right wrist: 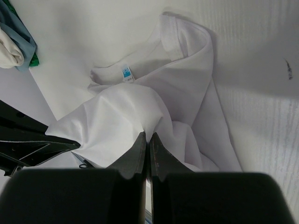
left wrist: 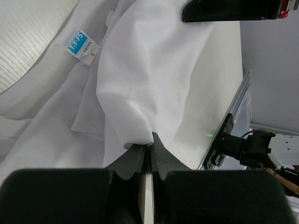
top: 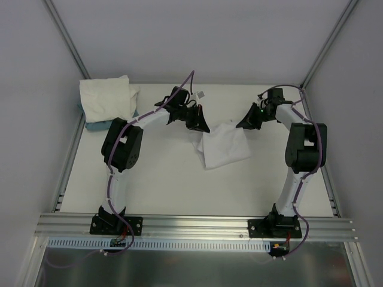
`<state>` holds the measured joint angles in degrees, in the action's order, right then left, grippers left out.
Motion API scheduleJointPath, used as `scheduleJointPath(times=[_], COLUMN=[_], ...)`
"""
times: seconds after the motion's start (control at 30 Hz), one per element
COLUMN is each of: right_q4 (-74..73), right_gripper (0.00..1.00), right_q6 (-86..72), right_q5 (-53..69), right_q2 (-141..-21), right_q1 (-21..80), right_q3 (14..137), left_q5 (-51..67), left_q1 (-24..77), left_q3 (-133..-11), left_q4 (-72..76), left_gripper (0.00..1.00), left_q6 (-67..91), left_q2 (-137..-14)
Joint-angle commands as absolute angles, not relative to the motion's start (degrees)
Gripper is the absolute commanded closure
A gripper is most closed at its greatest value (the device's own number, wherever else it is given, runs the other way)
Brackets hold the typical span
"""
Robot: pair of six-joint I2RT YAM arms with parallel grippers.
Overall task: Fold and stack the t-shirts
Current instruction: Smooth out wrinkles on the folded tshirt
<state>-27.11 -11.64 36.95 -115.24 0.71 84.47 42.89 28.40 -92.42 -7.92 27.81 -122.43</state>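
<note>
The bench is a flat white rectangle with a fine ribbed grain. A metal rail runs along its near edge, and grey walls stand close on both sides. The left arm and right arm, white tubes with black joints, both reach toward the far edge. A loose t-shirt of thin, soft white cloth lies crumpled between them, right of centre, about midway from front to back. Each arm's jaws are pressed together on a raised fold of this cloth, the left at its left side, the right at its far right. A pile of folded t-shirts sits in the far left corner on a small teal item. The left arm passes just beside the pile. Bare bench stretches from the loose t-shirt to the near edge. A small blue-and-white neck label marked S shows by the collar.
</note>
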Motion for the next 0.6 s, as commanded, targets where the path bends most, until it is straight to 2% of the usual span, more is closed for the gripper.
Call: scheduleJointPath(times=[0.0, 0.57], right_q4=[-27.6, -28.5], right_gripper=[1.0, 1.0], right_q6=[-12.2, -12.3], right_q5=[38.8, 39.7], right_q2=[-112.1, -113.6], right_q1=[1.9, 4.1], right_q3=[85.6, 87.9], left_q5=[42.5, 35.0], left_q1=[28.1, 28.0], left_q3=[-91.6, -86.7], left_q4=[-7.6, -9.8], left_gripper=[1.0, 1.0], left_q6=[26.5, 22.6], left_q2=[-117.7, -112.2])
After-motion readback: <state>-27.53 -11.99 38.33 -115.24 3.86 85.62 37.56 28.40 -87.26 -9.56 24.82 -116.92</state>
